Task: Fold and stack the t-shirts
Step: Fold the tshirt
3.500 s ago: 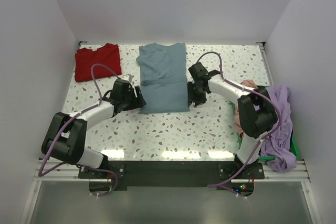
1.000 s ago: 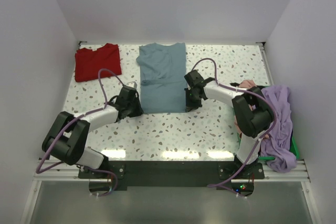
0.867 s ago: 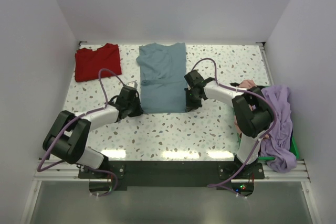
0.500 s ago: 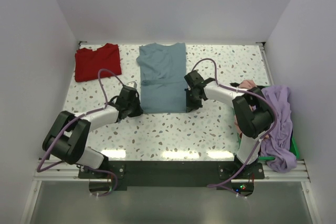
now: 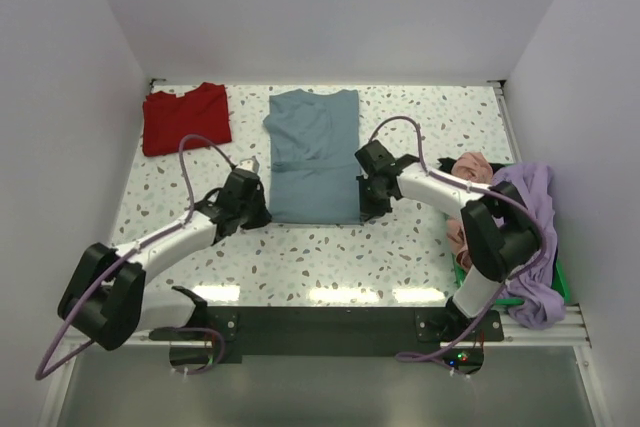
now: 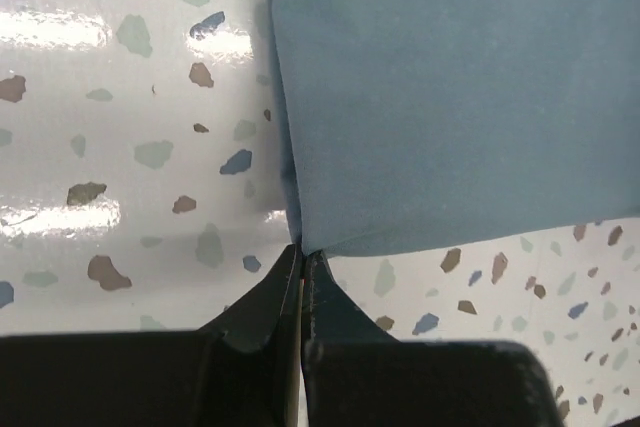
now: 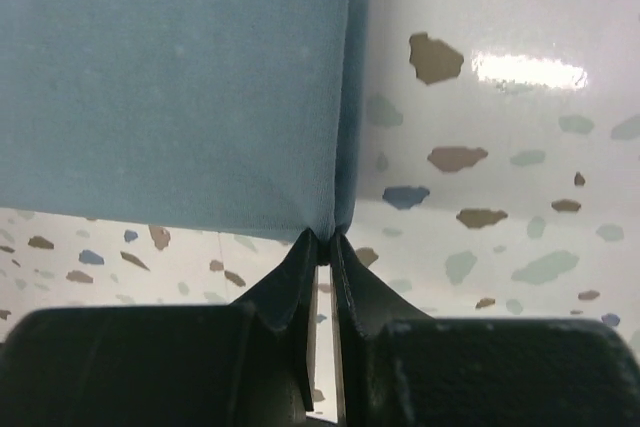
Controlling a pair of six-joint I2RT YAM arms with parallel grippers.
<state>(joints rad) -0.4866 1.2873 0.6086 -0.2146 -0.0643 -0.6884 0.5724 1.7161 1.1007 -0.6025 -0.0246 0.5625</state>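
A slate-blue t-shirt [image 5: 312, 152] lies flat in a long folded strip at the middle of the table. My left gripper [image 5: 266, 215] is shut on its near left corner [image 6: 300, 243], and my right gripper [image 5: 363, 213] is shut on its near right corner [image 7: 335, 227]. In both wrist views the black jaws pinch the cloth edge just above the speckled table. A folded red t-shirt [image 5: 185, 117] rests at the far left. On the right, a lavender t-shirt [image 5: 532, 232] and a salmon-pink one [image 5: 470, 165] lie in a heap.
The heap on the right hangs over a green basket [image 5: 560, 282] at the table's right edge. White walls close in the table on the left, back and right. The speckled table [image 5: 330, 257] shows bare between the shirt and the arm bases.
My left gripper has shut on the shirt's near left corner. Both arms have shifted, and the blue shirt has slid a little toward the near edge.
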